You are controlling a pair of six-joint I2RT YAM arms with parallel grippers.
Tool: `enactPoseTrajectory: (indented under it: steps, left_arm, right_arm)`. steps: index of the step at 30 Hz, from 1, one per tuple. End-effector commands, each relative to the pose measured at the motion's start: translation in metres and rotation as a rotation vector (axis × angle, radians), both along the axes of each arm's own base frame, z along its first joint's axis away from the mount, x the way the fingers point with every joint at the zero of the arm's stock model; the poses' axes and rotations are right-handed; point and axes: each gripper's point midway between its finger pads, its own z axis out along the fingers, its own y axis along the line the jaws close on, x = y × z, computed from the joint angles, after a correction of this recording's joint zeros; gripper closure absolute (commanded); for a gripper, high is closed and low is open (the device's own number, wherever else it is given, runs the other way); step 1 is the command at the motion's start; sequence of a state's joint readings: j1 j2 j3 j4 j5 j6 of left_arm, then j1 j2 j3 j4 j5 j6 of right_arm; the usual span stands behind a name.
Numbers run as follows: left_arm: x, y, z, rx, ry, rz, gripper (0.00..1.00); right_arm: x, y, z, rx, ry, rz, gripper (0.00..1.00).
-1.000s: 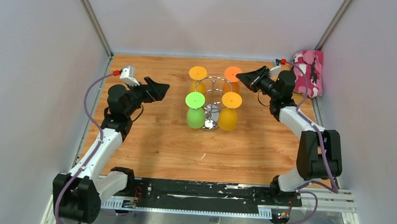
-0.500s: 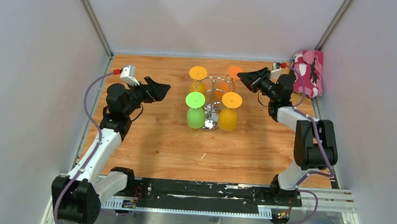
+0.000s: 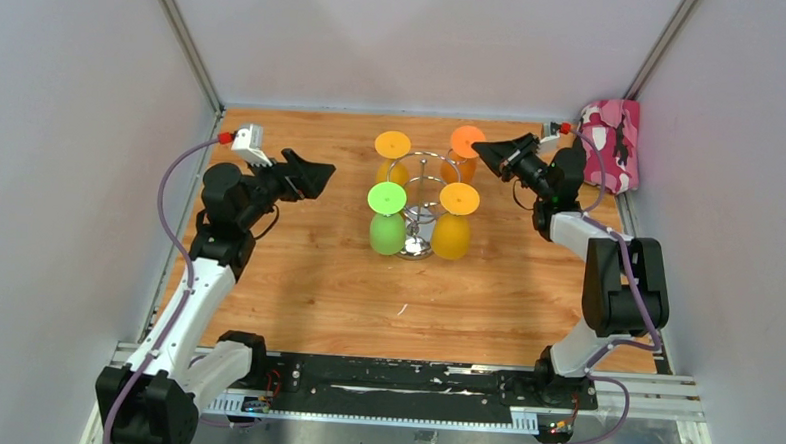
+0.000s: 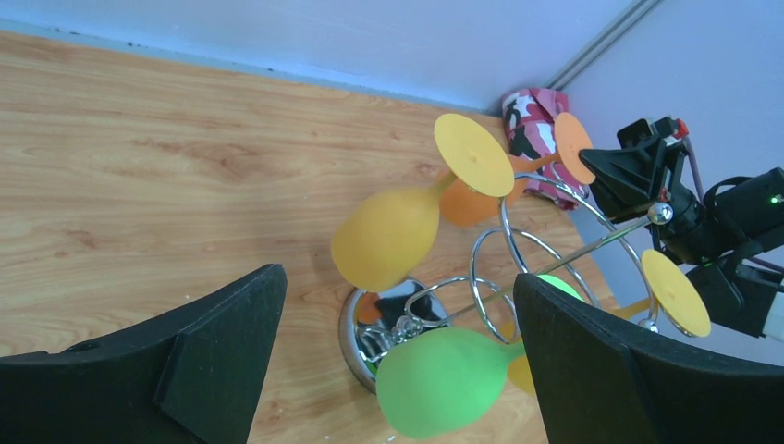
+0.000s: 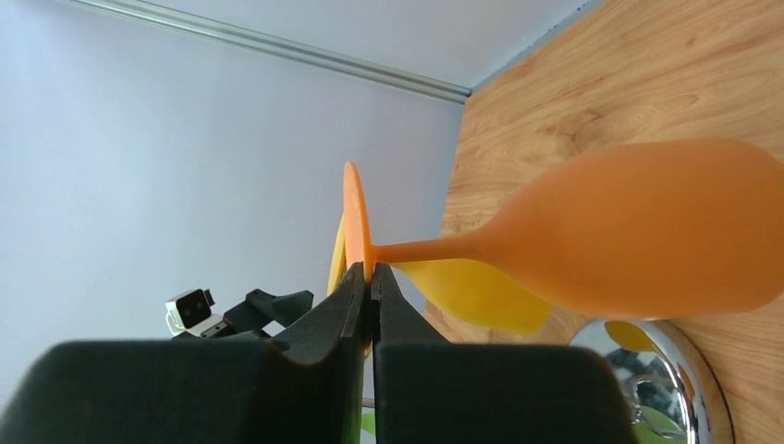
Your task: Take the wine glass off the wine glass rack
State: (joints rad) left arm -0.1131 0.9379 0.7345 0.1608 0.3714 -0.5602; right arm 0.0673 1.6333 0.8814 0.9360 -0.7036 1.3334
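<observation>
The chrome wine glass rack (image 3: 415, 247) stands mid-table with glasses hanging upside down from its wire arms. An orange wine glass (image 3: 464, 142) hangs at its back right. My right gripper (image 3: 480, 149) is shut on the rim of that glass's round foot. The right wrist view shows the pads (image 5: 356, 287) clamped on the foot, with the orange bowl (image 5: 647, 227) to the right. My left gripper (image 3: 321, 173) is open and empty, left of the rack and apart from it. In the left wrist view (image 4: 398, 277) it faces the rack base (image 4: 370, 324).
A yellow glass (image 3: 392, 144), a green glass (image 3: 386, 198) and a yellow-orange glass (image 3: 459, 198) also hang on the rack. A pink patterned bag (image 3: 613, 142) lies in the back right corner. Grey walls close in the table on three sides.
The right arm folded its elbow in, and its gripper shifted slightly back and right at the orange glass's foot. The left arm rose a little.
</observation>
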Motion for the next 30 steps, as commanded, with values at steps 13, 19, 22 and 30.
enactPoseTrajectory:
  steps: [13,19,22,30]
  left_arm:
    - [-0.011,0.004,0.02,0.024,-0.008,0.006,0.0]
    - [-0.013,0.008,0.023,0.036,-0.012,0.023,0.0]
    - [-0.014,0.008,0.023,0.037,-0.013,0.024,0.0]
    - [-0.016,0.011,0.027,0.051,-0.029,0.034,0.0]
  right_arm:
    - [0.0,-0.006,-0.008,0.054,0.092,-0.017,1.0]
    - [-0.006,-0.006,-0.009,0.043,0.154,-0.022,1.0]
    - [-0.01,-0.007,-0.001,0.039,0.135,-0.024,1.0]
    - [-0.01,-0.006,0.018,0.058,0.098,-0.019,1.0]
